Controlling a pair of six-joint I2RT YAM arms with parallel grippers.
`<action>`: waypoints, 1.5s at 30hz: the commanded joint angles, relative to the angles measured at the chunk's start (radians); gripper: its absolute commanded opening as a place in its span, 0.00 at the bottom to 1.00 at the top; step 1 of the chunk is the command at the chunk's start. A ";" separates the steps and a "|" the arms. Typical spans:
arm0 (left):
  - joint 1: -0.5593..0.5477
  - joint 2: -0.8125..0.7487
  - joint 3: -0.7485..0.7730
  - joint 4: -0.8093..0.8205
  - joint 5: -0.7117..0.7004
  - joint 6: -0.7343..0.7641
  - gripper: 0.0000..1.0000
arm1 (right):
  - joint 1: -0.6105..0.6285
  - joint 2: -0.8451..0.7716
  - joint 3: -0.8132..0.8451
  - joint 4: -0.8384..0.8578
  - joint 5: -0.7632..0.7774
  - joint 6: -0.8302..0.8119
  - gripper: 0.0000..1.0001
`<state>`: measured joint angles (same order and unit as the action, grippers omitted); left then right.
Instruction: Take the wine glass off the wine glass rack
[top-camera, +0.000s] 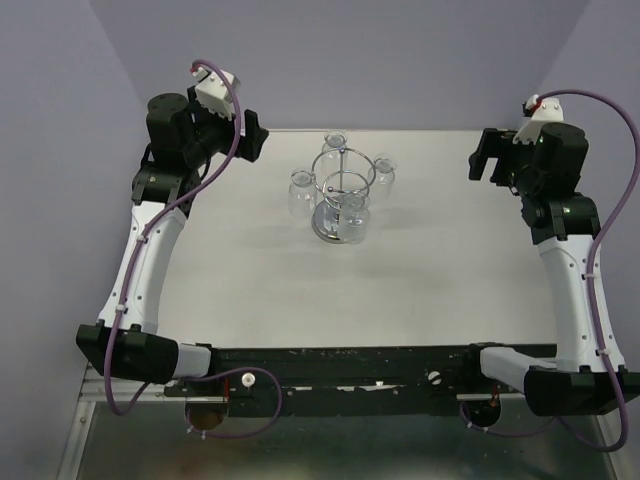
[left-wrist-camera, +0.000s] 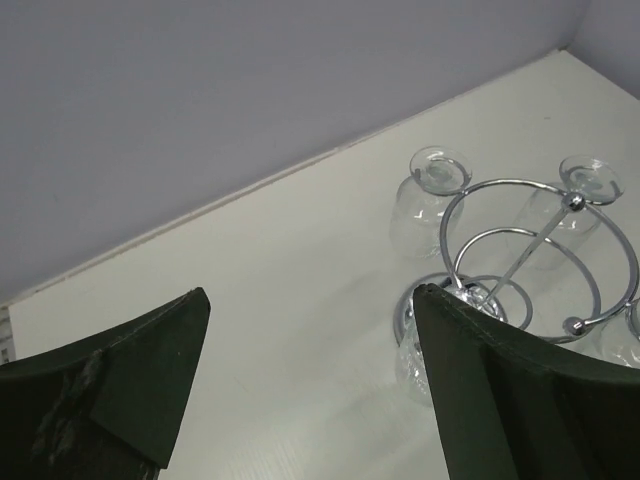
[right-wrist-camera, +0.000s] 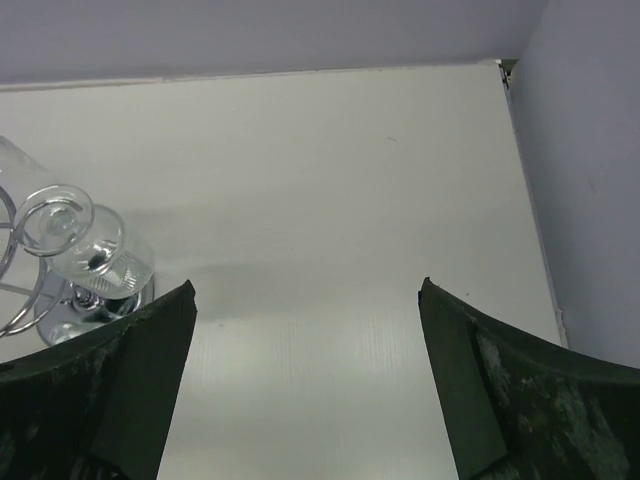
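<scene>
The chrome wine glass rack (top-camera: 343, 190) stands at the back middle of the table, with several clear wine glasses hanging upside down from its loops. One wine glass (top-camera: 302, 194) hangs on its left side and one (top-camera: 383, 173) on its right. My left gripper (top-camera: 252, 133) hovers at the back left, open and empty, well apart from the rack. In the left wrist view the left gripper (left-wrist-camera: 310, 292) shows the rack (left-wrist-camera: 540, 260) and a glass (left-wrist-camera: 425, 205) off to the right. My right gripper (top-camera: 483, 157) is open at the back right. In its wrist view, the right gripper (right-wrist-camera: 307, 284) frames bare table, with a glass (right-wrist-camera: 95, 250) at far left.
The white table (top-camera: 430, 280) is bordered by pale purple walls at the back and sides. Both arm bases sit on the black rail (top-camera: 350, 365) at the near edge. Purple cables loop along each arm.
</scene>
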<state>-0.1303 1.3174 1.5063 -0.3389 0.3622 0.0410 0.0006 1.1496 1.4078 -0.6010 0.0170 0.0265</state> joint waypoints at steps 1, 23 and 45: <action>-0.005 0.051 0.130 0.025 0.081 -0.013 0.99 | -0.001 0.022 0.103 0.021 -0.062 -0.016 1.00; -0.017 -0.133 -0.069 -0.046 0.142 0.263 0.99 | -0.001 0.171 0.326 0.044 -0.497 -0.048 1.00; -0.061 -0.049 -0.243 -0.241 0.355 0.614 0.99 | -0.004 0.196 0.135 0.150 -0.819 -0.083 1.00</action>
<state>-0.1856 1.3163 1.4006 -0.6334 0.5751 0.5743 0.0006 1.3502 1.4544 -0.4316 -0.7132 -0.0612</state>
